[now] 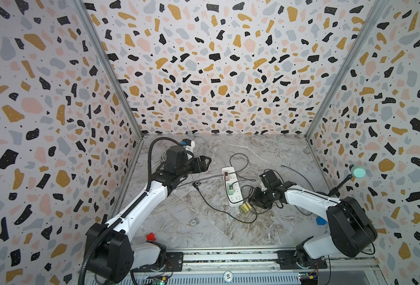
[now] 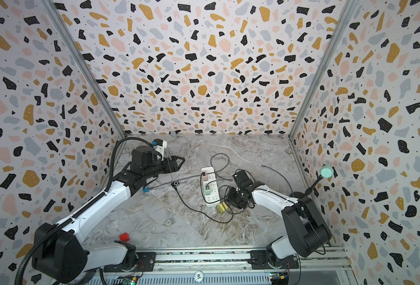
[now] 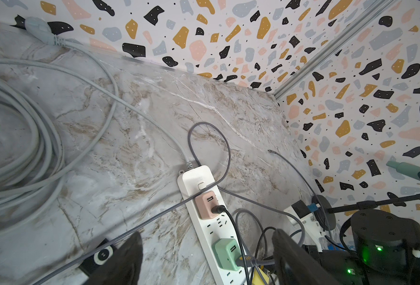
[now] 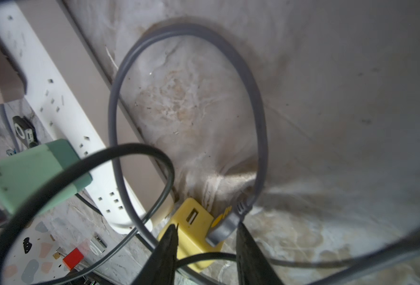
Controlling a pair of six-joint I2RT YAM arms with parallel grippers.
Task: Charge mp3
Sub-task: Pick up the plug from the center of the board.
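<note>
The mp3 (image 1: 197,183) (image 2: 175,183) is a small black square with a round control. It lies on the marble table left of the white power strip (image 1: 237,198), and a black cable (image 1: 214,208) runs off from it. The strip carries a pink charger (image 1: 226,175) and a green charger (image 1: 230,189). A yellow charger (image 4: 191,222) lies at the strip's near end with a grey plug (image 4: 225,225) resting against it. My right gripper (image 4: 206,234) (image 1: 250,205) stands open, its jaws on either side of that plug. My left gripper (image 1: 207,161) (image 3: 206,233) hovers open and empty left of the strip's far end.
Coiled grey mains cable (image 3: 19,148) lies at the back left. A thin grey cable (image 1: 295,172) ends loose behind my right arm. A red block (image 1: 150,236), a blue block (image 1: 321,220) and a small metal piece (image 1: 194,222) sit nearer the front. A mint-headed stand (image 1: 358,171) rises at the right wall.
</note>
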